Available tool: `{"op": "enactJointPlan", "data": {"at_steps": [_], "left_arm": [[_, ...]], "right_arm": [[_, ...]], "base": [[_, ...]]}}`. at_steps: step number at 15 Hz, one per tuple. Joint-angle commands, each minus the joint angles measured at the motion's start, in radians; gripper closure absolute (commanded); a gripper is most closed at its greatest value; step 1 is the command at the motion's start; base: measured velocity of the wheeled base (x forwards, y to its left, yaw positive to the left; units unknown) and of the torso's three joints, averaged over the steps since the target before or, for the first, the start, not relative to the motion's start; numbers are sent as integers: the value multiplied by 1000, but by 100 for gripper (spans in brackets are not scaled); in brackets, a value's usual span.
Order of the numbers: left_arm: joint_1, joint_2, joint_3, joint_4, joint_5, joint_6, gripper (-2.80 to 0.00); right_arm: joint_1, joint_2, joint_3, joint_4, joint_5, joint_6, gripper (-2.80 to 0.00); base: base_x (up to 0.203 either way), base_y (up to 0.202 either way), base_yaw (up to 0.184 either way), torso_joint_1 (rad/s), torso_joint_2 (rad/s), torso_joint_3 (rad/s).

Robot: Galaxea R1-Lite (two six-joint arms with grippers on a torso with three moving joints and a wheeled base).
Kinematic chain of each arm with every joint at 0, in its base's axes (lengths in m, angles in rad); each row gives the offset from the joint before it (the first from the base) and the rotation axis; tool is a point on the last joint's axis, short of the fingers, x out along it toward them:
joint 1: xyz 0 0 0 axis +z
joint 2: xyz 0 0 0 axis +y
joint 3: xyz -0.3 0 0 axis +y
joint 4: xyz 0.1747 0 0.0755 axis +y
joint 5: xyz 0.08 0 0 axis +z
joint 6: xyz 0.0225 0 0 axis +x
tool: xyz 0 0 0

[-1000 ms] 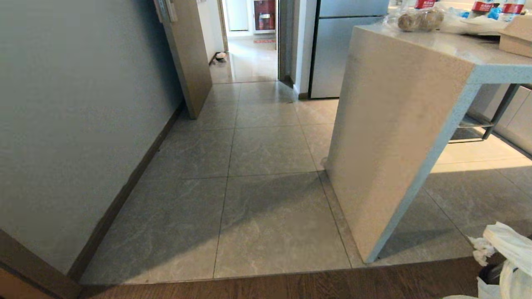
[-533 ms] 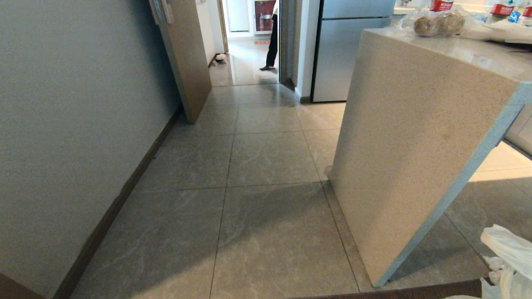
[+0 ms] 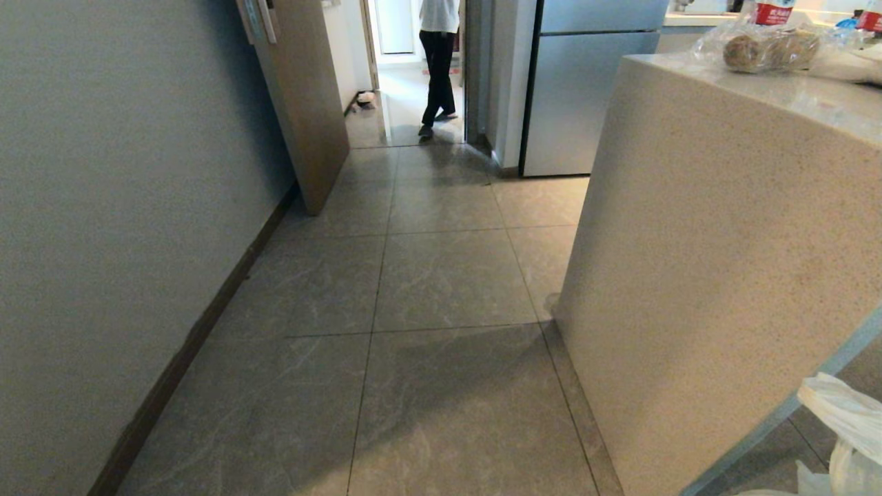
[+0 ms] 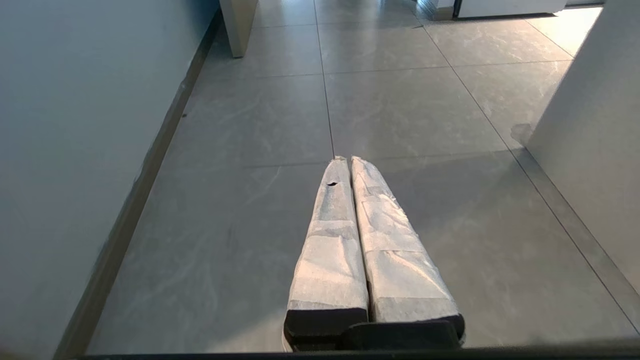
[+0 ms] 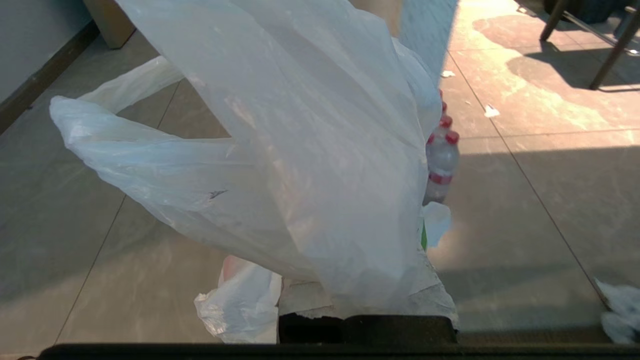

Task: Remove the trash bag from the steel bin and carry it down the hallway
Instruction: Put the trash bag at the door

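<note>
Grey marbled-tile hallway (image 3: 441,275), white wall to robot's left, speckled stone counter (image 3: 723,262) to its right; person walking in far doorway (image 3: 437,62).
Thin translucent white plastic trash bag (image 5: 310,165) is hanging from right gripper (image 5: 367,305), jaws pinched tight on bunched film near the top; bag edge also showing low by counter in head view. Likely light, floppy, slippery, tear-prone; best held by gathered handle loops. Left gripper (image 4: 348,160) is riding closed, empty, over floor.

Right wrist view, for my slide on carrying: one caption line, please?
Right pincer shut on the trash bag, carried over the hallway tiles.
</note>
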Motion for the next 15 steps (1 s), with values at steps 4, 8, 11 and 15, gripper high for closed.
{"op": "enactJointPlan", "data": {"at_steps": [4, 8, 11, 15], "left_arm": [[0, 0, 0, 0, 0, 0, 0], [0, 0, 0, 0, 0, 0, 0], [0, 0, 0, 0, 0, 3, 0], [0, 0, 0, 0, 0, 3, 0]], "right_arm": [[0, -39, -1, 0, 0, 0, 0], [0, -39, -1, 0, 0, 0, 0], [0, -39, 0, 0, 0, 0, 0], [0, -39, 0, 0, 0, 0, 0]], "base": [[108, 0, 1, 1, -2, 2], [0, 0, 0, 0, 0, 0], [0, 22, 1, 1, -1, 2], [0, 13, 1, 0, 0, 1]]}}
